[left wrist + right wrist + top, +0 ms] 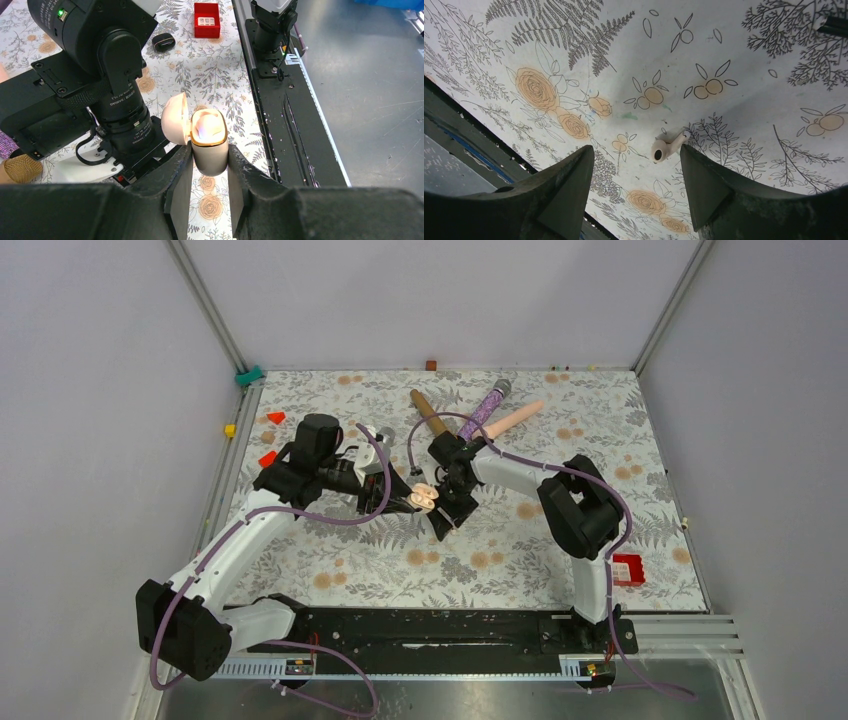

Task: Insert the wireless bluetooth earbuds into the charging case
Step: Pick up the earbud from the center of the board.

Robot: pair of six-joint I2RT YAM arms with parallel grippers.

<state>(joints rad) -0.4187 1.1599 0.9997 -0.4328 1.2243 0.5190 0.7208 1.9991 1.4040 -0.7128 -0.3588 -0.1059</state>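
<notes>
Floral table [724,60] fills your right wrist view; the pale earbud [666,146] lies between the spread right tool [636,155] tips, nearer the right-hand one, stem toward upper right. Your left tool [210,195] pinches the open charging case [209,150].

Robot lab cell: grey panel walls [100,390], aluminium frame [205,300], floral-covered table [520,570].

Floral-print tabletop [500,575], plain grey walls [430,300], aluminium corner posts [205,302]
</notes>
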